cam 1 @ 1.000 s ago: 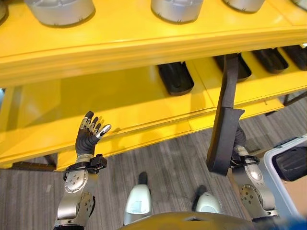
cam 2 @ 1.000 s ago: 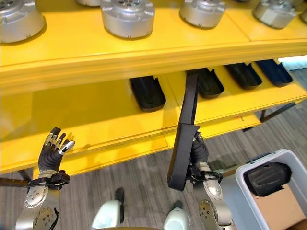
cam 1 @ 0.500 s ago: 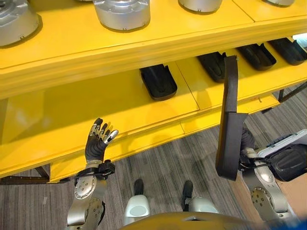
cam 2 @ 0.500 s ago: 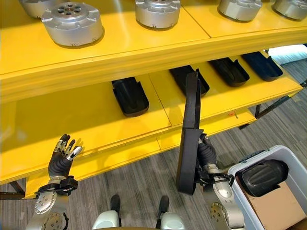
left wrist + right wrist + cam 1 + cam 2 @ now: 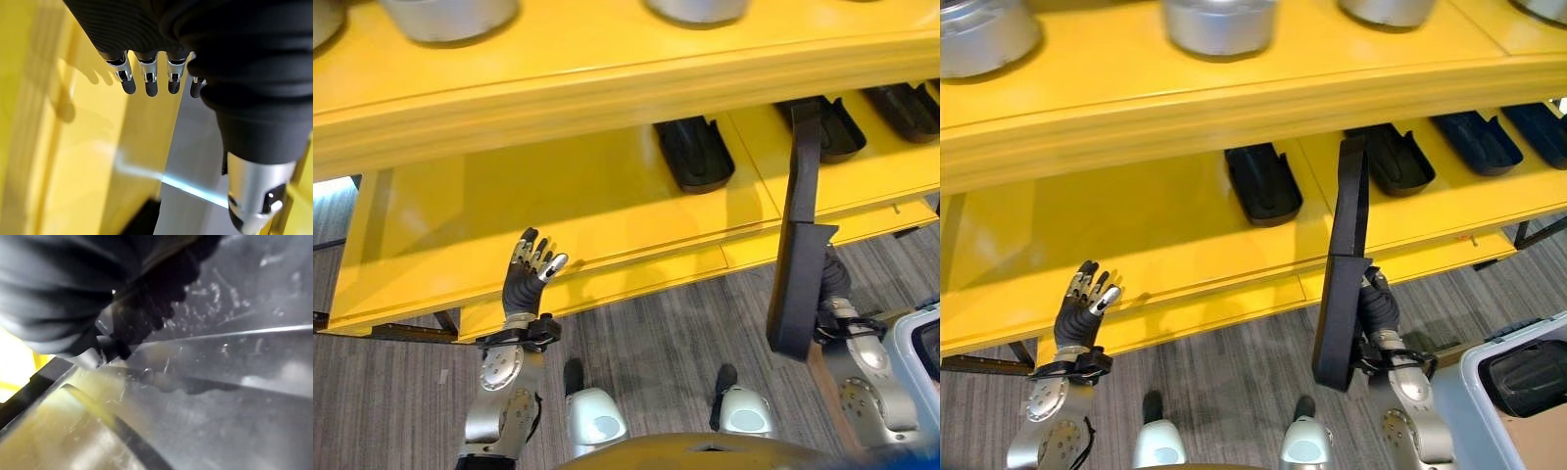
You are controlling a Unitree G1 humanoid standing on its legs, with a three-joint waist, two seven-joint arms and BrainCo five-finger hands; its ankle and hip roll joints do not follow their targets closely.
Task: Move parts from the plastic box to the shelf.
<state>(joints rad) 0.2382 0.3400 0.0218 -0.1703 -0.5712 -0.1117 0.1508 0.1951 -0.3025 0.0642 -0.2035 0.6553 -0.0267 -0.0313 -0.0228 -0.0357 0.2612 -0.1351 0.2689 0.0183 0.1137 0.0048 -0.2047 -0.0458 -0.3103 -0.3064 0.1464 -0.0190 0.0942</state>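
Observation:
My right hand [image 5: 1383,315] is shut on a long black part [image 5: 1344,257], held upright in front of the lower yellow shelf [image 5: 558,196]. The part's top end reaches up to a black tray [image 5: 1398,159] on that shelf. The right wrist view shows the hand [image 5: 146,318] curled against the part's glossy black face [image 5: 220,396]. At lower right stands the plastic box [image 5: 1477,401] with another black part [image 5: 1528,377] inside. My left hand [image 5: 530,276] is raised and open with straight fingers [image 5: 146,78], just before the lower shelf's front edge, holding nothing.
More black trays [image 5: 1263,183] [image 5: 1477,142] lie in a row on the lower shelf. Silver round parts [image 5: 1219,15] [image 5: 984,34] stand on the upper shelf [image 5: 607,69]. The left half of the lower shelf is bare yellow. Grey plank floor lies below.
The whole view has shifted with the camera. The black part stays upright in my right hand at the lower shelf's front. My left hand stays raised and open.

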